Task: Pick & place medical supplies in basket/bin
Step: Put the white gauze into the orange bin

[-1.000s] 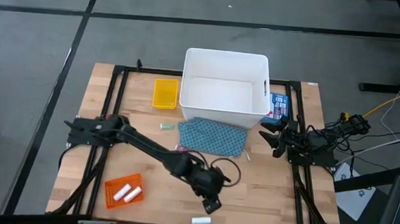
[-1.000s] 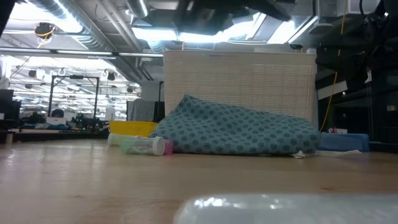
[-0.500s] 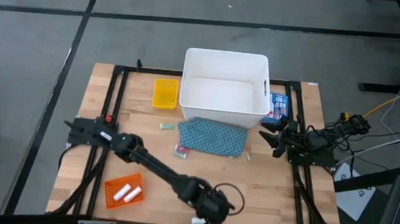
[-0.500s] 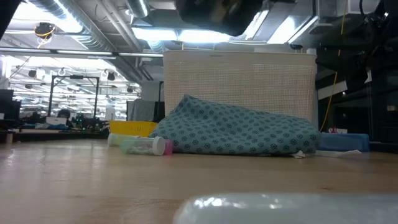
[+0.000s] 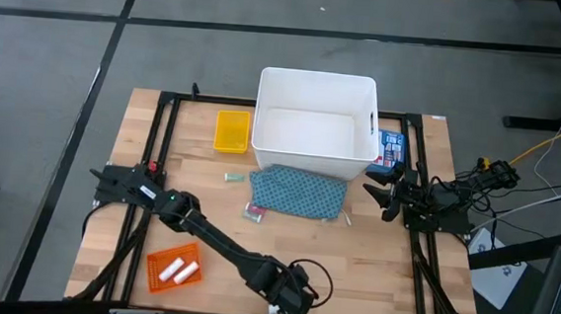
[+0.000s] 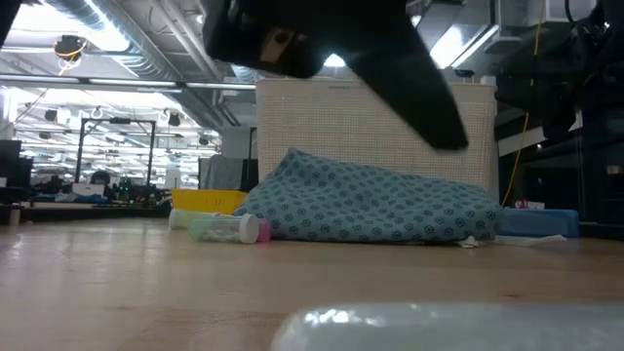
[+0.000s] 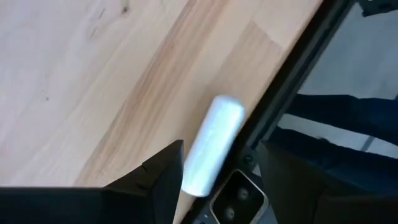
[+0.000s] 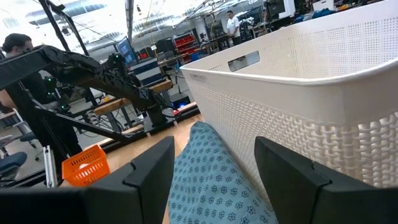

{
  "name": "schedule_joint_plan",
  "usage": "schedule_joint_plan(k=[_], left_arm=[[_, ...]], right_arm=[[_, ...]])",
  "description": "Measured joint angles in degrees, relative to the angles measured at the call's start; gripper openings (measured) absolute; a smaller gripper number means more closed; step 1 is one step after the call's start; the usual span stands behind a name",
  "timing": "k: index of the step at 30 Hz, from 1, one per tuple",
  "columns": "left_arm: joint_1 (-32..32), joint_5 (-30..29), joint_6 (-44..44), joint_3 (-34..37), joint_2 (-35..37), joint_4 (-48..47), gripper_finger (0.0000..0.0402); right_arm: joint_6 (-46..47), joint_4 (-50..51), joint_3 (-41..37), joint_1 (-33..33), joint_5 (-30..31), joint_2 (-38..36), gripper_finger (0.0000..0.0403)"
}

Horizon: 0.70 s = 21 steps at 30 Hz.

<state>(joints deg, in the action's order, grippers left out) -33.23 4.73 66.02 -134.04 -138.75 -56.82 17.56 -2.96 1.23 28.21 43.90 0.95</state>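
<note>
I'm bringing the left gripper [image 7: 214,180] down over the last roll [image 7: 213,144], which is lying right at the table [image 5: 371,272] front edge; the jaws are standing open either side of it. I'm worrying that a nudge sends it rolling off, since the edge is so close. The right gripper [image 5: 375,192] is waiting, open, beside the bin [image 5: 317,85].
</note>
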Motion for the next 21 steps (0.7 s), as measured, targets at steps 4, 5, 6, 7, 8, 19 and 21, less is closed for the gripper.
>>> schedule_joint_plan(k=[4, 5, 6, 7, 8, 19, 21], left_arm=[[0.0, 1.3, -1.8, 0.0, -0.9, 1.2, 0.0200], [0.0, 1.6, -2.4, 0.0, -1.2, 1.4, 0.0200], [0.0, 2.2, -2.7, 0.0, -1.7, 2.1, 0.0200], [0.0, 2.9, -2.9, 0.0, -2.0, 2.8, 0.0200], [-0.1, 3.0, -3.2, 0.0, -2.2, 2.8, 0.0200], [0.0, 4.0, -7.1, 0.0, -5.0, 3.3, 0.0200], [0.0, 4.0, -7.3, 0.0, -5.5, 3.6, 0.0200]], right_arm=[[0.0, 0.0, 0.0, 0.0, 0.0, 0.0, 0.0224], [0.0, 0.0, 0.0, 0.0, 0.0, 0.0, 0.0224], [0.0, 0.0, 0.0, 0.0, 0.0, 0.0, 0.0224], [0.0, 0.0, 0.0, 0.0, 0.0, 0.0, 0.0224], [0.0, 0.0, 0.0, 0.0, 0.0, 0.0, 0.0224], [0.0, 0.0, 0.0, 0.0, 0.0, 0.1, 0.0224], [0.0, 0.0, 0.0, 0.0, 0.0, 0.1, 0.0224]])
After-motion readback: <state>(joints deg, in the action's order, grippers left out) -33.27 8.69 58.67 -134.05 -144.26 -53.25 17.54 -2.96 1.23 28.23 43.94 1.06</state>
